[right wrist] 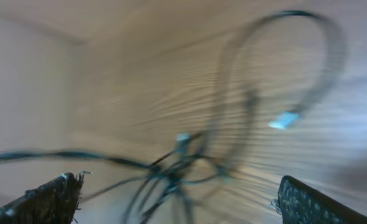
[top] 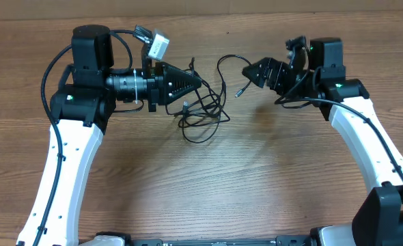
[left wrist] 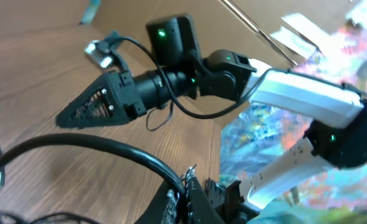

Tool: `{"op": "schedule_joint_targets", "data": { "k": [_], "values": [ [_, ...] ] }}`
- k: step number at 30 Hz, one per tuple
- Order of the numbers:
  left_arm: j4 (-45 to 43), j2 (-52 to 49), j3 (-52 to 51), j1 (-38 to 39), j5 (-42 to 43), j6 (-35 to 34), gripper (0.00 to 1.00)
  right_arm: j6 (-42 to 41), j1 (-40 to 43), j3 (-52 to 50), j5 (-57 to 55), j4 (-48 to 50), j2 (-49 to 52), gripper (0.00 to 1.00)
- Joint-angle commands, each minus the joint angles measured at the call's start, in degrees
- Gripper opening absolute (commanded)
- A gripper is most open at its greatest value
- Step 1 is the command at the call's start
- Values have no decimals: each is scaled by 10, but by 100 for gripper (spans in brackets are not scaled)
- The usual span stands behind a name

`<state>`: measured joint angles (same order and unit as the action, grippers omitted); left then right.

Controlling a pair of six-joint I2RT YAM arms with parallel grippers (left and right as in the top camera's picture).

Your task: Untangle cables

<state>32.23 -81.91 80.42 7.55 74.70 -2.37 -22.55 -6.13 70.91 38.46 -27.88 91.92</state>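
Note:
Several thin black cables (top: pixel 203 113) lie tangled on the wooden table between my two grippers. My left gripper (top: pixel 199 83) points right and is shut on one black cable (left wrist: pixel 90 146), which arcs away to the left in the left wrist view from the jaws (left wrist: pixel 186 180). One cable loops up (top: pixel 223 63) and ends in a small silver plug (top: pixel 238 93) below my right gripper (top: pixel 248 71). In the blurred right wrist view the right gripper (right wrist: pixel 178 182) is open and empty, above the tangle (right wrist: pixel 174 169), with a silver plug (right wrist: pixel 286 119) further off.
The right arm and its gripper (left wrist: pixel 84 111) show in the left wrist view, hovering over the wood. The table's edge (left wrist: pixel 224 143) runs behind it, with colourful clutter beyond. The left arm's own thick cable and white camera (top: pixel 158 45) sit above its wrist.

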Motion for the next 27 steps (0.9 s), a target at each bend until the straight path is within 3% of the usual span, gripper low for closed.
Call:
{"op": "schedule_joint_targets", "data": {
  "k": [1, 6, 9, 14, 17, 21, 27],
  "values": [
    [-8, 7, 15, 23, 29, 67, 4, 32, -25, 15, 125, 22, -18, 100],
    [-27, 7, 15, 26, 11, 30, 4, 16, -68, 15, 124, 17, -18, 100],
    [-64, 7, 15, 26, -36, -83, 4, -13, -94, 15, 122, 34, -18, 100],
    [-91, 7, 15, 26, -215, -389, 5, -133, -143, 15, 37, 66, -18, 100],
    [-91, 7, 15, 26, -283, -539, 5, -198, -172, 15, -36, 73, -18, 100],
    [-91, 7, 15, 26, -323, -639, 4, -268, -211, 15, -114, 103, -18, 100],
    [-95, 7, 15, 26, -333, -732, 4, -377, -250, 15, -242, 106, -13, 100]
  ]
}}
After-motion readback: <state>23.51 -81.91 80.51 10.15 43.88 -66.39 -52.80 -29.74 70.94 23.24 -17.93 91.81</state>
